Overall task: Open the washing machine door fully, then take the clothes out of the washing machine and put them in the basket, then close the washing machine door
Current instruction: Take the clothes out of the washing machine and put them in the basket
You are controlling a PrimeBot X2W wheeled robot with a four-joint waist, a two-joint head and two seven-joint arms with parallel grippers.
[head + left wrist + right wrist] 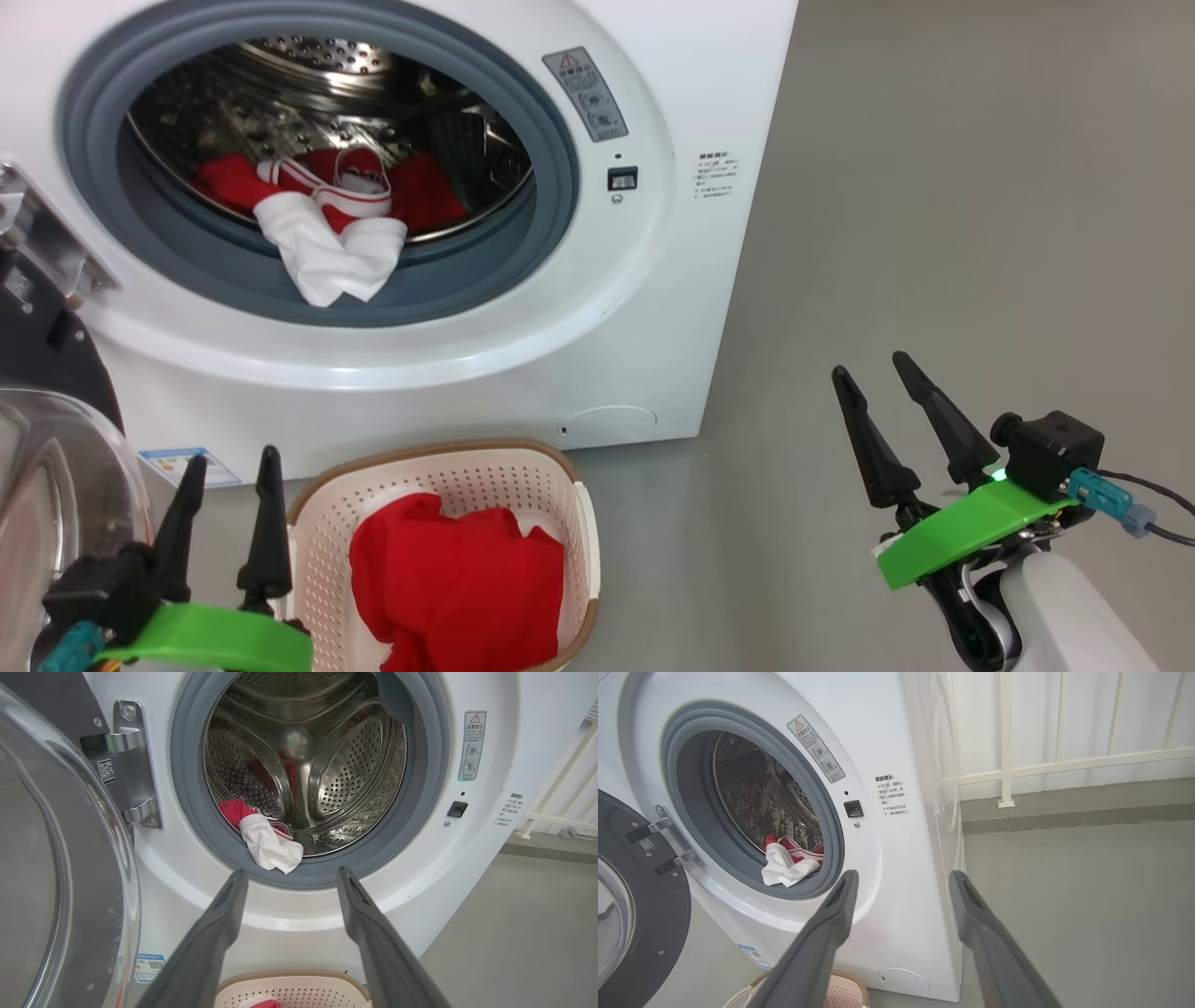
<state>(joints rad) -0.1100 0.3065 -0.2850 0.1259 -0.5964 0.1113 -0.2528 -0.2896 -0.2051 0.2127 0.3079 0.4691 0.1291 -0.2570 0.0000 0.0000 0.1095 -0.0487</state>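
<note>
**Head view:** high vantage, looking forward and down at close range on the front of the washing machine (pixel 653 308) and the basket (pixel 523 485) before it.
**Left wrist view:** low, near, facing almost squarely into the drum (pixel 345 765), with the open washing machine door (pixel 70 882) at its left edge.
**Right wrist view:** low, set further right, facing the front obliquely, with a white railing (pixel 1006 742) behind.
All three views share the drum mouth, the clothes (pixel 327 252) at its lip, and the basket.

right gripper (pixel 870 364) there, two long black tapered fingers (pixel 873 448), same on the left gripper (pixel 233 455). bright green bracket (pixel 971 527) at each wrist, black camera block (pixel 1055 453), teal plug (pixel 1102 490), thin dark cable (pixel 1162 492), glossy white forearm (pixel 1074 607).
</note>
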